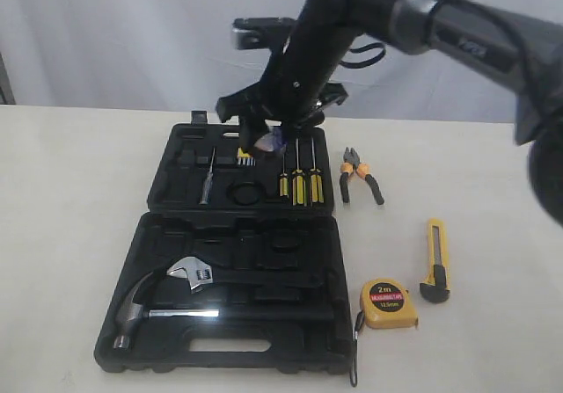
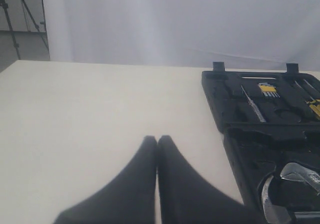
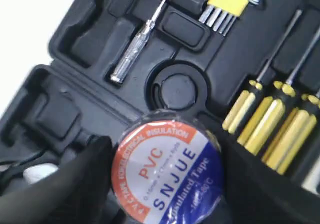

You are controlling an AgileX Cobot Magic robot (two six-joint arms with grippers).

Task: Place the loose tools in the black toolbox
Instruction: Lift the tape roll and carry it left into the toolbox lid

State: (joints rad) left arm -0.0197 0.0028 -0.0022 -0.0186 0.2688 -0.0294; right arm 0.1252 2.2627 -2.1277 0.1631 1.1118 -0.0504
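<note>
Right wrist view — the black tape roll with white-red-blue label (image 3: 167, 171) is clamped between the right gripper's (image 3: 162, 156) dark fingers, jaws spread to its width, near the round recess (image 3: 176, 91) of the large black moulded-plastic toolbox (image 3: 75, 38). The roll's lower edge is cut off and the fingers are blurred. Left gripper (image 2: 157, 146) — jaws pressed together, empty.

Readable print: two labels

The tape roll (image 3: 167, 171) label reads "PVC", "SNJUE", "ELECTRICAL INSULATION" along its red rim and "Insulated Tape" on the blue. The tape measure (image 1: 388, 303), near right, bears "2m"; its red strip is illegible.
</note>
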